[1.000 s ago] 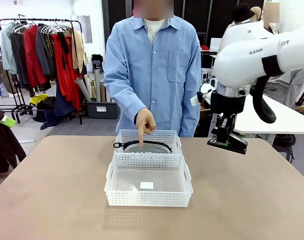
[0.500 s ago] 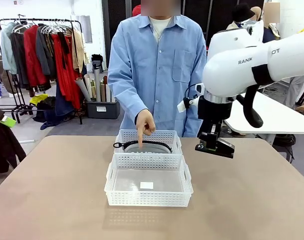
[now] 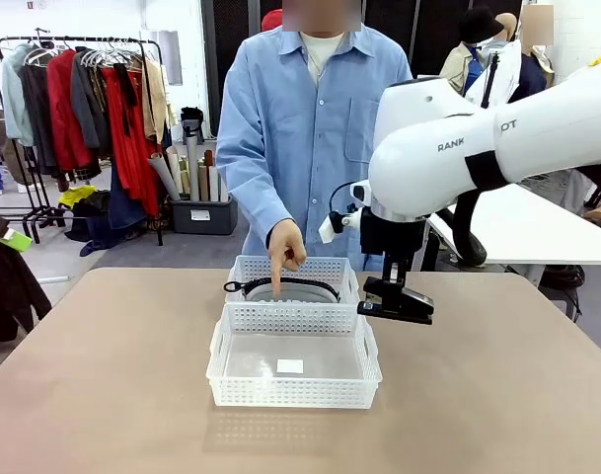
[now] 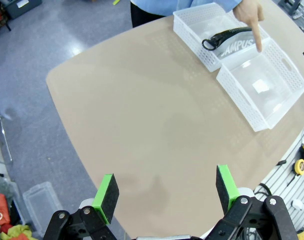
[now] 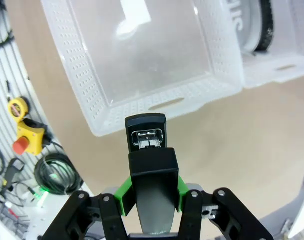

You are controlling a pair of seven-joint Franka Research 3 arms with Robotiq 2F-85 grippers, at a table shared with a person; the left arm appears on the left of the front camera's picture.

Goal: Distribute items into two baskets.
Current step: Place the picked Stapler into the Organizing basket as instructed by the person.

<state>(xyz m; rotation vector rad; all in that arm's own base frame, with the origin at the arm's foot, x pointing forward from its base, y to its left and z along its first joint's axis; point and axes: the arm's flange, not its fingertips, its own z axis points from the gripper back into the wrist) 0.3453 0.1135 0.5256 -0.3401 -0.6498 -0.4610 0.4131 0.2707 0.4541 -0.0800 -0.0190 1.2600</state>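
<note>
Stapler [image 3: 395,299], clamped in our right gripper [image 5: 151,192], hangs just outside the near basket's [image 3: 293,392] right edge; release here and we judge it hits the rim. Pouch [image 3: 290,292] fills the far basket [image 3: 295,267]. Left gripper [image 4: 165,188] gapes empty.

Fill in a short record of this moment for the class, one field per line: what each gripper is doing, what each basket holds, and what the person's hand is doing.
right gripper: shut on the black stapler, held above the table beside the near basket's right end
left gripper: open, holding nothing, high above the table
near basket: only a small white label inside
far basket: grey CAMPUS pouch with black strap
person's hand: index finger pointing down over the far basket
</note>
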